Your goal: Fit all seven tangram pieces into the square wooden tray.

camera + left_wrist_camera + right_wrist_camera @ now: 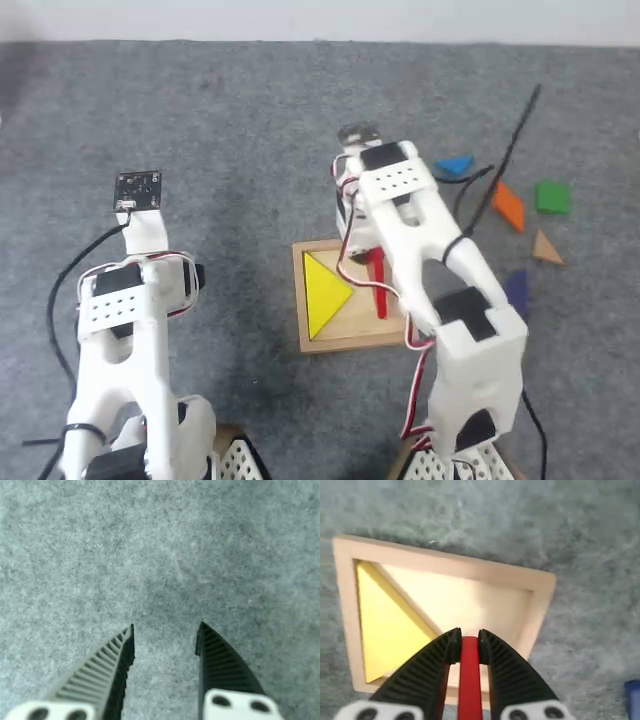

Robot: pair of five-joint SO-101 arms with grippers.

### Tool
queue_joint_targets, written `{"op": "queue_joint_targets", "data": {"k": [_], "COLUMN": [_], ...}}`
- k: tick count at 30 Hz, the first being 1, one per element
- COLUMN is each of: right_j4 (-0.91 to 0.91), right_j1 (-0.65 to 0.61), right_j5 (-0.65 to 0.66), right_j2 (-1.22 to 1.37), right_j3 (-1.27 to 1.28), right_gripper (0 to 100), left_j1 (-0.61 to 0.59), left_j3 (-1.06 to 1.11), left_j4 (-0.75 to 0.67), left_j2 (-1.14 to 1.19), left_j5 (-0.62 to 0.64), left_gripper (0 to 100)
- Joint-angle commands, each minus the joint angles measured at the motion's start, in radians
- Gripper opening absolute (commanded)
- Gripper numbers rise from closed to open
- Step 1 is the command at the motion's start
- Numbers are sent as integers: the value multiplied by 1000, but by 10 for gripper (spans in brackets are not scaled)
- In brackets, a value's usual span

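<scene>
my right gripper (468, 639) clamped the red piece (469, 680) over the wooden tray (543, 592), near the yellow triangle (385, 625); my left gripper (165, 630) hung parted over grey carpet (150, 540).

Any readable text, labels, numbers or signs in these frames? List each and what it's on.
None readable. The square wooden tray, yellow triangle piece, green square piece and red piece in the right gripper are plain. The small dark board on the left arm's wrist has specks too small to read.
</scene>
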Motion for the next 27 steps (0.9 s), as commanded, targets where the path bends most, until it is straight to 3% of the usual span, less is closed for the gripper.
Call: {"op": "queue_joint_targets", "data": {"k": [1,10,20,27], "right_j4": [-1,91,4,7], "right_j1": [-5,76,33,8], "right_j5": [-11,-11,-12,-5], "right_j2": [7,18,18,19], "right_j3": [-68,-152,-121,-115], "right_gripper": [7,6,12,215], "left_j1": [6,6,6,6], "left_j3": [-5,-5,-5,-5], "left_j4": [-18,-18,-18,-18], "left_j2": [-29,-29,-29,-29], "left_j5": [3,3,3,3], "left_gripper": [203,203,203,203]}}
